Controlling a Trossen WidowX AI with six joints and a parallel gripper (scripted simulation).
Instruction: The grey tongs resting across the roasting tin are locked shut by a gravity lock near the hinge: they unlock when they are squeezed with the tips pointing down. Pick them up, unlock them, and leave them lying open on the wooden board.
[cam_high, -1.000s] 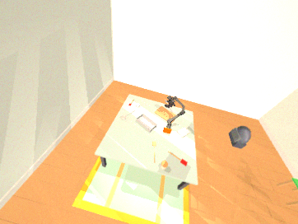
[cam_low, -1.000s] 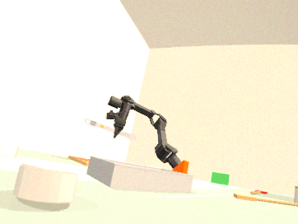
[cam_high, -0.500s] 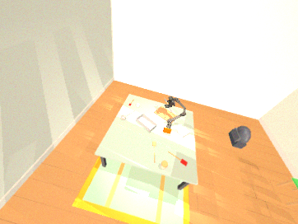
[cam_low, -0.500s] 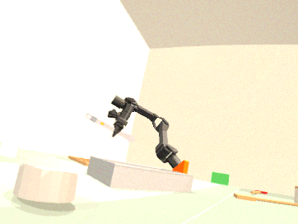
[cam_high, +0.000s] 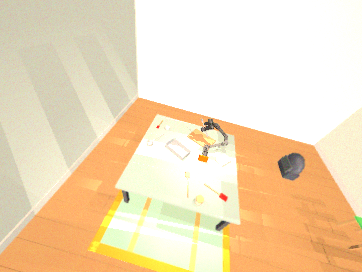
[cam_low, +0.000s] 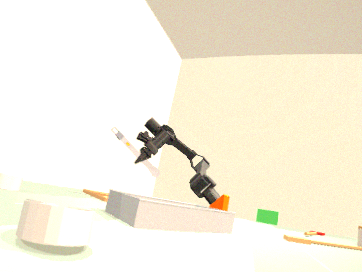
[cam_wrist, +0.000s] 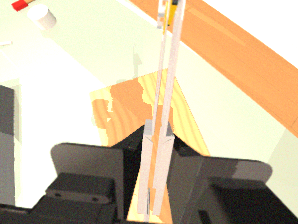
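My gripper (cam_low: 140, 158) (cam_wrist: 153, 129) is shut on the grey tongs (cam_low: 135, 151) (cam_wrist: 173, 65), gripping both arms. It holds them in the air over the wooden board (cam_high: 199, 140) (cam_low: 95, 194) (cam_wrist: 125, 100). In the exterior view the tongs slant: the hinge end with its yellow mark is up at the left, the broad tips are lower at the right. In the wrist view the two arms lie close together with a narrow gap; the state of the lock cannot be told. The roasting tin (cam_high: 174, 153) (cam_low: 185, 217) stands beside the board, without the tongs.
An orange block (cam_high: 203, 158) (cam_low: 220, 203) is at the arm's base. A white round pot (cam_low: 55, 223) stands in front of the tin in the exterior view. A white cup (cam_wrist: 42, 17) and a red-ended tool (cam_wrist: 20, 5) are at the wrist view's upper left. A red-headed tool (cam_high: 223, 197) lies near the table's front.
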